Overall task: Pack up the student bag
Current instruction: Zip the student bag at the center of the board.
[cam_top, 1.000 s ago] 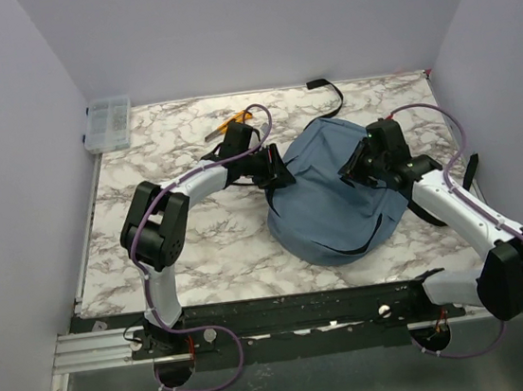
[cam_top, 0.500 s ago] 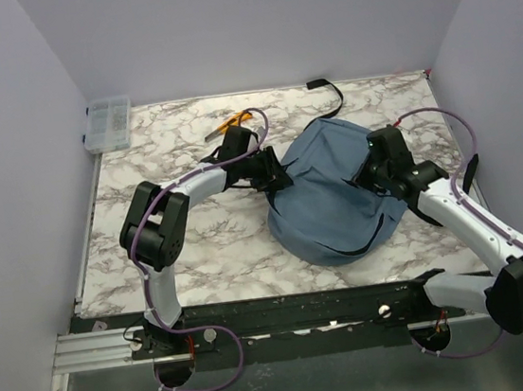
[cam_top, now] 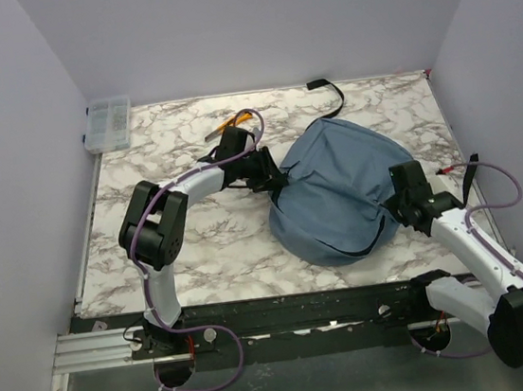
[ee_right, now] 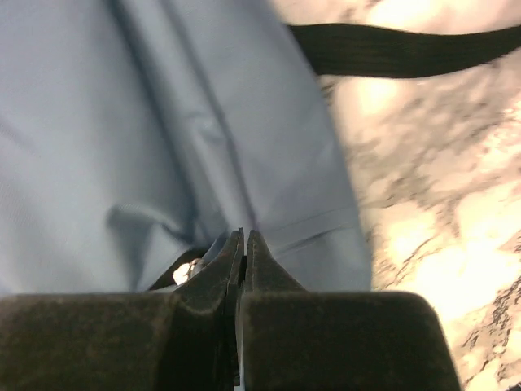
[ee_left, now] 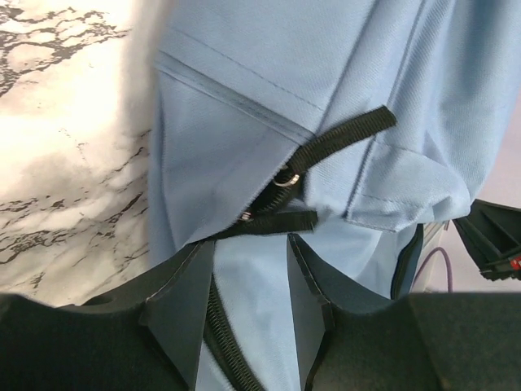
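**Backpack being handled at two edges, packing apparently unfinished**

The backpack [cam_top: 337, 186] is lying on the tabletop [cam_top: 211, 249], slightly toward 3 o'clock of centre, slumped and rounded. At its 9 o'clock edge a fold of blue fabric, with a zip running through it, is lying at the left end effector [ee_left: 248, 244], whose fingers are standing partway apart with nothing squeezed between them. At the 4 o'clock edge the right end effector [ee_right: 242, 236] is being pressed fully together against the fabric. Whether a zip pull or anything thin is being pinched there cannot be told.

Progress is being judged as partial. Orange pencil-like items [cam_top: 233, 121] are being left out on the tabletop at 11 o'clock, and a clear plastic box [cam_top: 109, 124] is sitting at the 10 o'clock corner. What is already inside the backpack is hidden. Whether the dark zip line [cam_top: 362, 240] along the 6 o'clock side is closed cannot be made out.

No brand, label or writing is being shown legibly.
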Robot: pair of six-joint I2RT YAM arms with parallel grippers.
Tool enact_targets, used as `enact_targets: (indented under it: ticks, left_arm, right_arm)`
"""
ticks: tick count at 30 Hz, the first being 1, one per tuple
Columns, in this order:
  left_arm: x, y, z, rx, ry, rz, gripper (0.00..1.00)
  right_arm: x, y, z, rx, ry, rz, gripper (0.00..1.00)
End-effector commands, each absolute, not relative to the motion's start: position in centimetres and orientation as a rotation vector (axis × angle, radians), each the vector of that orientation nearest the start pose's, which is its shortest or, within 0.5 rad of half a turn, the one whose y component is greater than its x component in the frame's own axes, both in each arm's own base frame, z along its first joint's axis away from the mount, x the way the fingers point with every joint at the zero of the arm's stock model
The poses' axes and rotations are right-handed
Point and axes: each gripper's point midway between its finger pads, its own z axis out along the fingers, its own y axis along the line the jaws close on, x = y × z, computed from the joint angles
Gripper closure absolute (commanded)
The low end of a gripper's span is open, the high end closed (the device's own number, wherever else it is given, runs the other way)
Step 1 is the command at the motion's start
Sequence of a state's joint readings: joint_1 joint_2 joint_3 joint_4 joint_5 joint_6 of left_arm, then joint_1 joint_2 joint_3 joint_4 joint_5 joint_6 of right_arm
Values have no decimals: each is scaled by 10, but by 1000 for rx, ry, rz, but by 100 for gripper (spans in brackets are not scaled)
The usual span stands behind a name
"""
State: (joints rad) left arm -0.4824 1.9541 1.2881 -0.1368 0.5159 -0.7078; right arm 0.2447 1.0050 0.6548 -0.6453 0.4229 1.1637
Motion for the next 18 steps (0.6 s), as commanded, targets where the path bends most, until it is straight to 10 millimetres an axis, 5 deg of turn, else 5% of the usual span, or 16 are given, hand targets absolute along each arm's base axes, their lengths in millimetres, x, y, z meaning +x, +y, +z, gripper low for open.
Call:
enact_targets:
  ticks: [1,7,11,18]
  left_arm:
    - [381,-300,80,-45,2552,-1027,56]
    - [378,-304,106,14,2495,-1069,52]
    - [373,-304,150,103,2391,-1110,44]
    - [335,-299,243,337,2142,-1190,36]
  right_arm:
    - [215,-26,54,1474,2028,-130,100]
    - [251,-15,100,1116,2100,-8,99]
    - [268,-1,144,853,2089,104,63]
    - [292,33,239,484,2015,300,27]
